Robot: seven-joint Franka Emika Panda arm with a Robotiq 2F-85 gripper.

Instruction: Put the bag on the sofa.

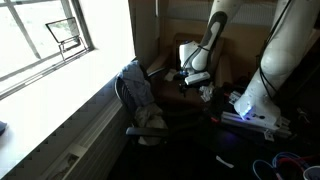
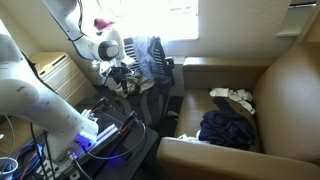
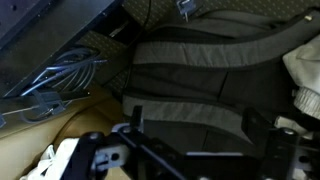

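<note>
Garment (image 2: 228, 129) lies on sofa (image 2: 290, 85) seat, shown in an exterior view only; wrist view: claw (image 3: 192, 120) spread, empty.

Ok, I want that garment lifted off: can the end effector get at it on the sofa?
Probably yes: the garment lies uncovered on the sofa seat, free from above; the end effector, over by the swivel chair, must clear the sofa's padded arm.

The arm (image 1: 215, 25) arches over — gripper (image 3: 192, 116) held low, jaws spread wide apart.
</note>
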